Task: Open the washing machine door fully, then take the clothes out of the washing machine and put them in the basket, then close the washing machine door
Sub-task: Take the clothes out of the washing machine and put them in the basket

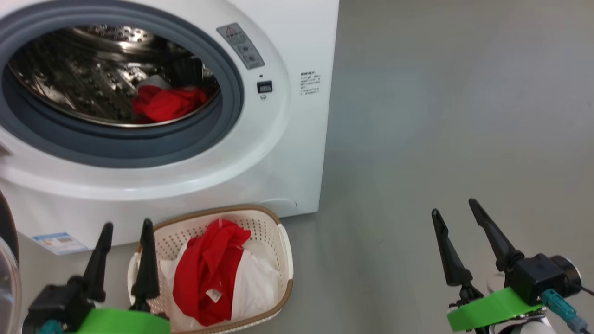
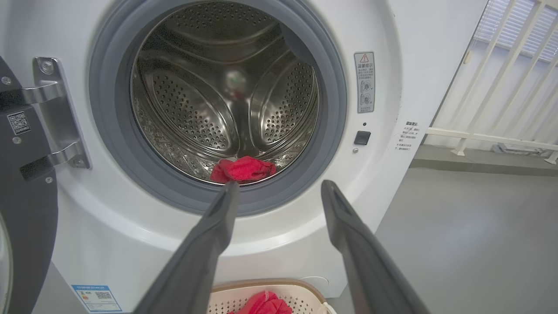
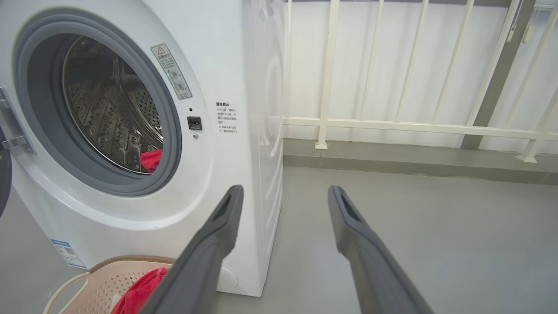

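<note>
Surroundings: grey floor (image 1: 441, 116); white railing (image 3: 392, 126) behind the washing machine (image 1: 278, 153).
Door: washing machine door (image 2: 26, 209) swung open at left.
Left end effector (image 1: 127, 223): fingers spread, empty, just beside the basket (image 1: 284, 246), below the drum mouth.
Right end effector (image 1: 454, 207): fingers spread, empty, well apart from the machine.
Drum: red garment (image 1: 167, 103) at bottom front.
Basket: on the floor by the machine front, holding red and white clothes (image 1: 209, 273).
</note>
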Available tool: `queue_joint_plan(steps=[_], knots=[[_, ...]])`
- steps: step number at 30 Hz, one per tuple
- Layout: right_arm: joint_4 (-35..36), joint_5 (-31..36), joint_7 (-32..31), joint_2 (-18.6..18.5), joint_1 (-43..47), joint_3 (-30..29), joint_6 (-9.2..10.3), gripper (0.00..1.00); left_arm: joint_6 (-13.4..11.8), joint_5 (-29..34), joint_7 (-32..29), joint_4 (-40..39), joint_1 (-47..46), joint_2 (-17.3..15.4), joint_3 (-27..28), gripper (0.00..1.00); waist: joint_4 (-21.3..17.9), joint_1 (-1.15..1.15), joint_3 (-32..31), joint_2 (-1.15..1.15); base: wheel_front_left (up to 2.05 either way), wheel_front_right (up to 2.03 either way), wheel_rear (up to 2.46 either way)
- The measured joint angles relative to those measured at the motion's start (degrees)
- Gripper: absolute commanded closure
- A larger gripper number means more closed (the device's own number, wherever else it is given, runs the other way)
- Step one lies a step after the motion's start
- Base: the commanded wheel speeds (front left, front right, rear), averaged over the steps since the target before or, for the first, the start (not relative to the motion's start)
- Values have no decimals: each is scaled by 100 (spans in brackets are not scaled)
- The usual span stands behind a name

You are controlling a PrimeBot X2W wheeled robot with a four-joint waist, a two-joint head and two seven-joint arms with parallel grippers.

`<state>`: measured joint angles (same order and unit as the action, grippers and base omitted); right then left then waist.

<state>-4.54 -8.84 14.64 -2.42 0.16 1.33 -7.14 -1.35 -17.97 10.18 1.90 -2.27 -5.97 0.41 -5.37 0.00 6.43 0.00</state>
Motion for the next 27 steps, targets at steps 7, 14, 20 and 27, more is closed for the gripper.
queue_joint_plan(steps=[7, 14, 20, 27], knots=[[40, -26, 0, -1, -307, 125, 0, 0, 138, -79, 63, 480, -837, -51, -27, 0, 51, 0, 458, 0, 0, 0, 0], [41, -81, 0, -3, -555, 159, 0, 0, 146, -85, 109, 893, -1734, -205, 2, 0, 29, 0, 927, 0, 0, 0, 0], [45, -83, 0, -5, -726, 191, 0, 0, 231, -129, 107, 1361, -2509, -337, 21, 0, -22, 0, 1306, 0, 0, 0, 0], [89, -77, 0, -10, -975, 242, 0, 0, 468, -494, 91, 2015, -3473, -414, 138, 0, -84, 0, 1756, 0, 0, 0, 0]])
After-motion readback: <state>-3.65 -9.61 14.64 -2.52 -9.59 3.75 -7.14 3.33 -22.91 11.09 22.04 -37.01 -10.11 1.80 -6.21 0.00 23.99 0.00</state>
